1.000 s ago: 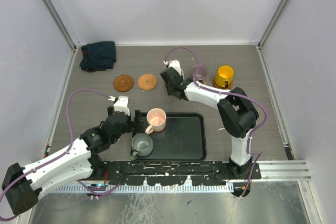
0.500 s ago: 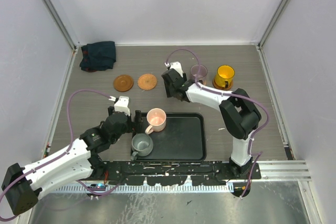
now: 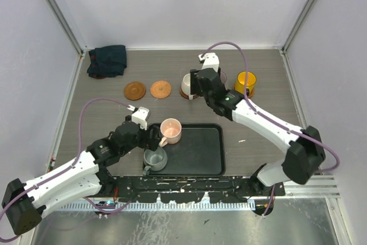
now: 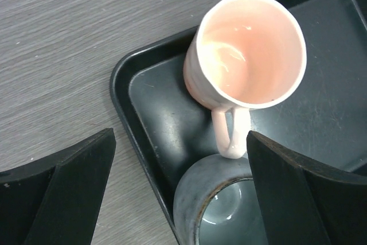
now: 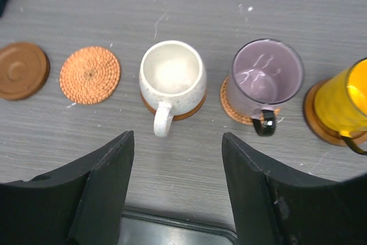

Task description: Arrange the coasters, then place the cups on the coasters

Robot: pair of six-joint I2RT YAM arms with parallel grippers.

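Along the back stand a cream-white cup [image 5: 172,76], a mauve cup [image 5: 266,78] and a yellow cup [image 5: 344,101], each on a brown coaster. Two coasters lie bare to their left: a dark one [image 5: 22,70] and a woven orange one [image 5: 90,74]. My right gripper [image 5: 176,139] hangs open well above the cream cup, touching nothing. In the top view it is the right gripper [image 3: 198,87] above the cream cup [image 3: 187,86]. The pink cup [image 4: 246,50] and the grey-green cup [image 4: 223,205] stand in the black tray [image 4: 123,84]. My left gripper [image 4: 179,136] is open above them, its jaws either side of the pink cup's handle.
A dark folded cloth [image 3: 107,60] lies in the back left corner. The black tray [image 3: 198,150] sits at the near middle between the two arm bases. Grey walls close the table in on three sides.
My right gripper has opened, let go of the cream cup on its coaster, and drawn up and back. The left gripper has shifted slightly right, over the tray's cups.
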